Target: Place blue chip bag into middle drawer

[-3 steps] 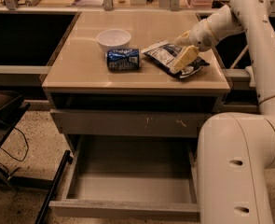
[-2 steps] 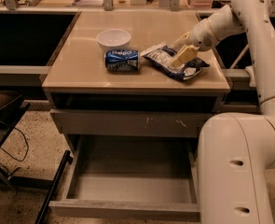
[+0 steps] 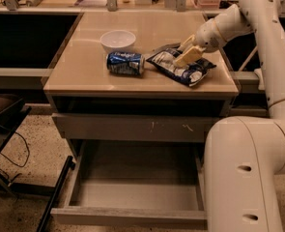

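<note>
Gripper down on the chip bag, drawer pulled out below

You have the gripper lying on top of the chip bag near the right end of the table. Whether it has closed on the bag or only rests there, you cannot tell. The bag lies flat and slanted, and its lower right corner reaches close to the table's front right edge. Just to its left a soda can lies on its side, nearly touching the bag's left end. A white bowl stands behind the can.

Below the tabletop you see a shut drawer front with pale scratches. Under that, the drawer is pulled well out toward you, with bare grey inside. The robot's white body stands over the drawer's front right corner. The left and middle of the opening are uncovered. A dark bar slants along the floor just outside the drawer's left side.
</note>
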`<state>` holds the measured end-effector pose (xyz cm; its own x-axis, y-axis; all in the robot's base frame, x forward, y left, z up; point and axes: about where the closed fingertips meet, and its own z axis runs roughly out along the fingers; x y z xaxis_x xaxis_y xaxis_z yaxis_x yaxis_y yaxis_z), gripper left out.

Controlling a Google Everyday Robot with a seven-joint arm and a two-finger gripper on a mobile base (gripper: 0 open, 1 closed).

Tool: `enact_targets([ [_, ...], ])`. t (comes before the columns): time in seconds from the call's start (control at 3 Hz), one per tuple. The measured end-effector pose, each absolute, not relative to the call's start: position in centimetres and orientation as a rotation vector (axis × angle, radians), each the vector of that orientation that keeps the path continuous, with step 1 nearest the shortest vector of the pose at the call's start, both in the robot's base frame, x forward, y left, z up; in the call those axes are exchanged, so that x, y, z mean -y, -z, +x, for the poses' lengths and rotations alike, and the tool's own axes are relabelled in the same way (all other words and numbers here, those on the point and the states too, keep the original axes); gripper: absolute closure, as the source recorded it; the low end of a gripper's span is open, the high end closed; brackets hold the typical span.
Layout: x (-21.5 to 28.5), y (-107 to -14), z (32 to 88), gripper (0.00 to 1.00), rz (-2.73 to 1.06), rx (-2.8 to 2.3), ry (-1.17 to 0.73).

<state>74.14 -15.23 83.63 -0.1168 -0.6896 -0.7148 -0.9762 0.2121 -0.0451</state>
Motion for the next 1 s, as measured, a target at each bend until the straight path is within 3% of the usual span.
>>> enact_targets([
  [0.33, 15.2, -83.7, 74.1, 1.00, -1.541, -1.875, -0.599],
  [1.0, 18.1, -86.3, 73.9, 1.00, -1.438, -1.902, -0.544],
])
